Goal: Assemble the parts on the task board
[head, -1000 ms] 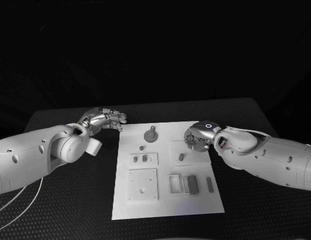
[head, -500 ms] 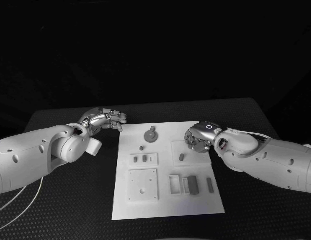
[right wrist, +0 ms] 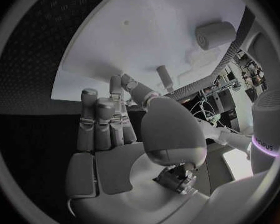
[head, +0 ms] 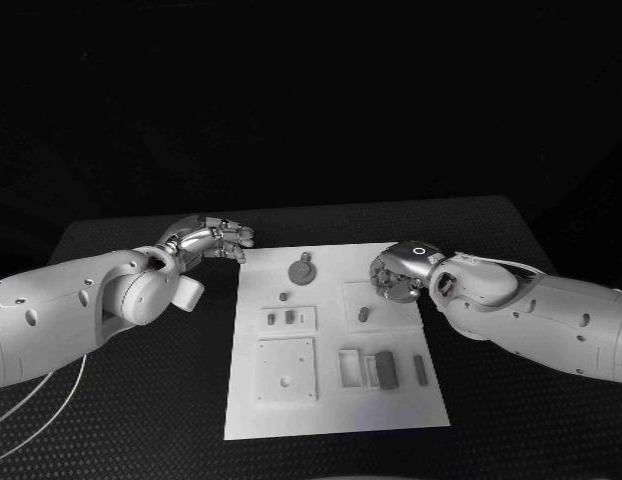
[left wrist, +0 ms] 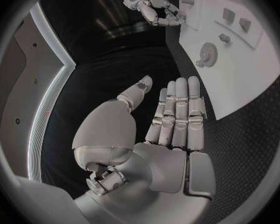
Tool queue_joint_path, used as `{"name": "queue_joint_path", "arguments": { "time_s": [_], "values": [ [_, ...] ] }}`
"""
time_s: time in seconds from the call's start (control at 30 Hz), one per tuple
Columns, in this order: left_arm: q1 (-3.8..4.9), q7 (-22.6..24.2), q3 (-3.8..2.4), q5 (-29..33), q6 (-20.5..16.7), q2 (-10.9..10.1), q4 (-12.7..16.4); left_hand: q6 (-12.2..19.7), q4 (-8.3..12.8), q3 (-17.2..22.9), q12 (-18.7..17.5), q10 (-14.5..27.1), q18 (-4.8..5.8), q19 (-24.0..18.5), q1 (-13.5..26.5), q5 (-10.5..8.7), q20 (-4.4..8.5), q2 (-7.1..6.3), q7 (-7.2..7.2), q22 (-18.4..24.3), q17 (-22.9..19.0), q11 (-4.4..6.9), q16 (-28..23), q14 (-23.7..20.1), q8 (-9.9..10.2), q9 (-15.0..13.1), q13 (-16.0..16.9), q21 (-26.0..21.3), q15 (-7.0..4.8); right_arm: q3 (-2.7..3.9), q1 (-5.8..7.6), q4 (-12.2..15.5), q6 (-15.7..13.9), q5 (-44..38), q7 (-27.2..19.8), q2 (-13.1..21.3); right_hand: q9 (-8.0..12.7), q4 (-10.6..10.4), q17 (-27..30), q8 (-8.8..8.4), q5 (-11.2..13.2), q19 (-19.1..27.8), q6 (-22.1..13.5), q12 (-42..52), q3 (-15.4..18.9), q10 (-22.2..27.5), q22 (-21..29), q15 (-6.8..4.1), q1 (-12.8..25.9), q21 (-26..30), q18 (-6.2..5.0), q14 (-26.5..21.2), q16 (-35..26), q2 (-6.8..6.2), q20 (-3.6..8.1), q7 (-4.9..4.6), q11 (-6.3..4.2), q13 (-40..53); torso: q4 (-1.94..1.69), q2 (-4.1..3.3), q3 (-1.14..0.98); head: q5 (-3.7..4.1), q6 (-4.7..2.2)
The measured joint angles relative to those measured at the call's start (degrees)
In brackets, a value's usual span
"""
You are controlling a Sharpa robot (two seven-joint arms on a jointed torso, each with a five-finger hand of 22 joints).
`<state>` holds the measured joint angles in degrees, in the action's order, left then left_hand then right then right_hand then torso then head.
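The task board [head: 333,400] lies mid-table, parts on it. Right hand [head: 393,277] hovers over its right edge, left hand [head: 213,238] beside its far-left corner; left empty, fingers apart, but whether the right holds a part cannot be told. Descend squarely over one small part [head: 362,314].

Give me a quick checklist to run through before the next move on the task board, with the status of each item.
1. Left hand holds nothing, fingers straight and thumb apart: ok.
2. Left hand off the task board, beside its far left corner: ok.
3. Right hand over the board's right edge: ok.
4. Right hand holding a part: cannot tell; nothing shows between its fingers.
5. Round part lying on the board, untouched: ok.
6. Small part nearest the right hand free of the fingers: ok.
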<state>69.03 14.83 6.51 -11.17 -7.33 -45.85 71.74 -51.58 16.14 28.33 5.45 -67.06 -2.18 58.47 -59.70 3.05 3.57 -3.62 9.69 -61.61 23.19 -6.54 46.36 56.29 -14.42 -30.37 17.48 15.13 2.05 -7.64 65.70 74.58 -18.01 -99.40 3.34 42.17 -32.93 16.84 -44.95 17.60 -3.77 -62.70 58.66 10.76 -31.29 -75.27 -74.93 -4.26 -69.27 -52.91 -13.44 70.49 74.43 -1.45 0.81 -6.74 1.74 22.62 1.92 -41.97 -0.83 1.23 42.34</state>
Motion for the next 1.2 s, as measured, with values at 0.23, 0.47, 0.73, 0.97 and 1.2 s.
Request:
{"name": "queue_joint_path", "arguments": {
  "time_s": [0.23, 0.47, 0.73, 0.97, 1.2],
  "values": [
    [0.0, -0.21, 0.0, -0.01, 0.13, -0.17, 0.12, 0.11, 0.0, 0.0, 0.0, 0.0, 0.03, 0.0, 0.0, 0.0, 0.0, 0.0, 0.11, 0.05, 0.09, 0.0, 0.0, 0.0, 0.0, 0.05, 0.0, 0.0, 0.0, 0.14, 0.21, -0.82, 2.03, 1.21, 0.28, -0.01, 0.59, -0.64, 0.12, -3.1, -0.02, 1.18, -4.1, -4.17, 0.08, 4.56, 0.27, 2.24, 3.85, 1.11, 0.07, -2.25, -0.67, -5.28, -0.82, -1.79, 1.4, -1.67, 0.03, 0.0, 0.03, -0.01, 0.05],
    [0.0, -0.44, 0.0, -0.02, 0.33, -0.18, 0.16, 0.11, -0.15, -0.15, 0.0, 0.0, 0.06, 0.01, 0.0, 0.0, 0.01, 0.0, 0.11, 0.05, 0.15, 0.0, 0.0, 0.0, 0.0, 0.05, -0.05, 0.0, 0.0, 0.27, 0.4, -0.78, 3.04, 1.65, 0.62, -0.06, 1.17, -0.38, 0.12, -3.43, -0.02, 1.19, -4.59, -5.51, -0.9, 5.05, 0.27, 2.89, 3.89, 1.33, 0.07, -2.9, -0.67, -6.36, -0.84, -1.87, 1.29, -2.47, 0.02, 0.01, 0.02, 0.07, 0.1],
    [0.0, -0.57, 0.01, -0.03, 0.48, -0.2, 0.16, 0.11, -0.15, -0.15, 0.0, 0.0, -0.37, 0.21, 0.0, 0.0, 0.21, 0.0, 0.11, 0.04, 0.15, 0.0, 0.0, 0.0, 0.0, 0.05, -0.05, 0.0, 0.0, 0.29, 0.44, -0.73, 3.13, 1.83, 0.56, -0.07, 1.25, -0.08, 0.09, -3.43, -0.02, 1.28, -4.62, -6.03, -1.55, 5.08, 0.26, 3.23, 3.06, 1.33, 0.07, -2.93, -0.33, -5.81, -0.93, -1.9, 1.32, -2.48, -0.03, 0.02, 0.01, 0.12, 0.14],
    [0.0, -0.63, 0.01, -0.05, 0.56, -0.2, 0.16, 0.11, -0.15, -0.15, 0.0, 0.0, -0.36, 0.21, 0.0, 0.0, 0.21, 0.0, 0.11, 0.09, 0.2, 0.0, -0.22, 0.13, 0.0, 0.04, -0.05, 0.0, -0.13, 0.21, 0.35, -0.44, 2.88, 2.11, -0.05, -0.3, 1.12, 0.0, 0.13, -2.46, -0.01, 1.2, -2.45, -5.44, -1.63, 4.74, -0.01, 2.94, 2.17, 1.33, 0.09, -2.5, -0.15, -4.93, -1.02, -1.0, 1.87, -4.29, -0.04, 0.01, 0.01, 0.2, 0.19],
    [0.0, -0.66, 0.01, -0.09, 0.58, -0.21, 0.16, 0.11, -0.15, -0.15, 0.0, 0.0, -0.37, 0.41, 0.0, 0.0, 0.01, 0.0, 0.11, 0.09, 0.37, 0.01, -0.22, 0.34, 0.0, 0.1, -0.04, 0.0, -0.08, 0.12, 0.3, -0.95, 2.21, 1.79, -0.16, -0.74, 1.01, 0.0, 0.58, -1.28, -0.01, 1.06, -0.4, -4.59, -1.63, 4.05, 0.0, 2.36, 1.92, 1.33, 0.17, -1.93, -0.15, -3.21, -1.12, -0.01, 2.52, -4.45, -0.07, 0.01, 0.02, 0.27, 0.24]
  ]
}}
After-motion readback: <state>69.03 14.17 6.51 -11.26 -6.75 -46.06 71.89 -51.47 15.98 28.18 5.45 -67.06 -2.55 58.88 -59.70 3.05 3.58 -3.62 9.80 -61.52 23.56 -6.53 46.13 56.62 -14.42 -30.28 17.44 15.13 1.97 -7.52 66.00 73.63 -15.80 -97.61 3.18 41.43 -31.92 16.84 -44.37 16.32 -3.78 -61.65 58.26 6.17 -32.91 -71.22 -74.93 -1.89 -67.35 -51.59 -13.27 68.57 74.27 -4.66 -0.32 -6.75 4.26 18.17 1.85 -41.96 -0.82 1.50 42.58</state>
